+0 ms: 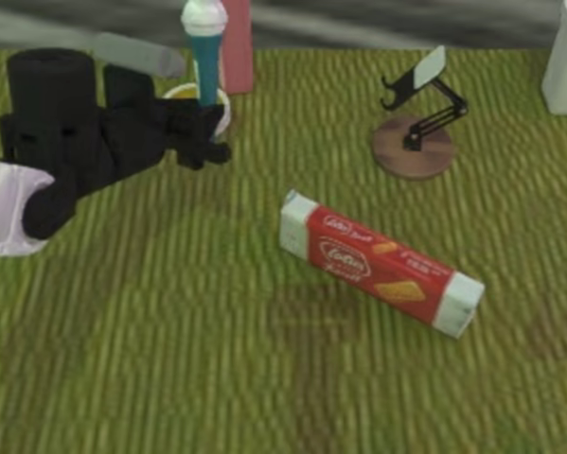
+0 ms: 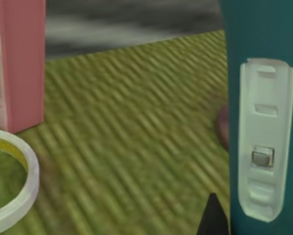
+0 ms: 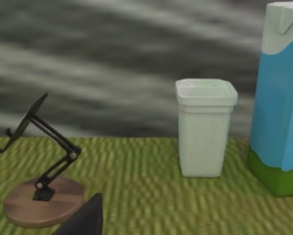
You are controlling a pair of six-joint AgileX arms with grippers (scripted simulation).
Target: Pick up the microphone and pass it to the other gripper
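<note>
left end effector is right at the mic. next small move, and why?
Probably close the left end effector on the microphone handle. In the top view the mic stands upright at the back left with the end effector at its base, and the left wrist view shows the teal handle filling the right side of the frame, so it seems in range. Whether the grip is already made isn't visible.

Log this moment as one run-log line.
left gripper: at microphone handle, far-left table | microphone: upright | grasp: unclear | right gripper: not in top view | handover: not yet

simulated tabletop: green woven mat (image 1: 217, 359).
</note>
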